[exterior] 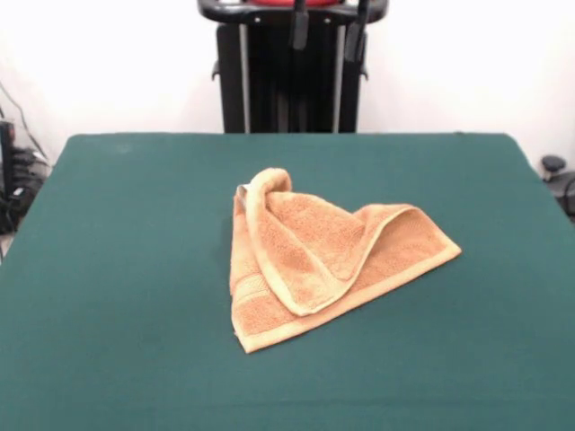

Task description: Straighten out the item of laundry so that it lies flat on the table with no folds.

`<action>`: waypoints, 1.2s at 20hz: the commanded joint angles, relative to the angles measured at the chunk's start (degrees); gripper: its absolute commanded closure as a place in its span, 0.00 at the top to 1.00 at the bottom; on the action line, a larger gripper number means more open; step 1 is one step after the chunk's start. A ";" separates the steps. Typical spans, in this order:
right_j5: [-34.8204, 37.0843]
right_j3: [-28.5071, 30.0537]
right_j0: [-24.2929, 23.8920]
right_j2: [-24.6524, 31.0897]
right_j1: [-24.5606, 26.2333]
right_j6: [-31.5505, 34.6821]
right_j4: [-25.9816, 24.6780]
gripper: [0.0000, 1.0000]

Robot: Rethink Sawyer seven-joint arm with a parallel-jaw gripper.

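The orange-tan towel (314,265) lies crumpled near the middle of the dark green table (108,287). It makes a rough triangle: a flap is folded over its middle and one corner stands up in a hump at the far side. A border band shows along its near edge. My gripper (328,36) is drawn back at the top edge, high above the table's far side and well clear of the towel. Only its two dark fingertips (299,31) show, hanging apart with nothing between them.
The black pedestal (287,90) stands behind the table's far edge. Cables and dark equipment (13,180) sit off the table's left side, and a dark object (555,171) sits off its right. Bare green felt surrounds the towel.
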 commanded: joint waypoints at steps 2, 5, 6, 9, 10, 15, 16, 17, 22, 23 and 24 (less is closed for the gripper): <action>4.29 4.92 1.13 5.03 0.92 5.71 0.72 1.00; 0.84 6.59 0.34 6.63 2.47 5.68 1.86 1.00; -0.78 7.02 0.16 7.16 3.63 5.82 1.98 1.00; -8.76 8.71 -1.34 9.85 7.69 5.19 2.13 1.00; -10.83 9.14 -1.80 10.57 8.77 5.00 1.96 1.00; -16.83 7.55 -0.69 11.15 13.39 6.69 -0.60 1.00; -16.99 6.76 -0.50 11.39 14.69 6.63 -0.78 1.00; -17.62 6.10 -0.27 11.58 16.07 6.57 -0.96 1.00; -21.50 5.27 0.19 12.23 21.29 6.56 -1.48 1.00; -21.89 5.23 0.28 12.22 21.73 6.27 -1.79 1.00; -21.76 5.14 0.25 12.30 22.11 5.89 -1.90 1.00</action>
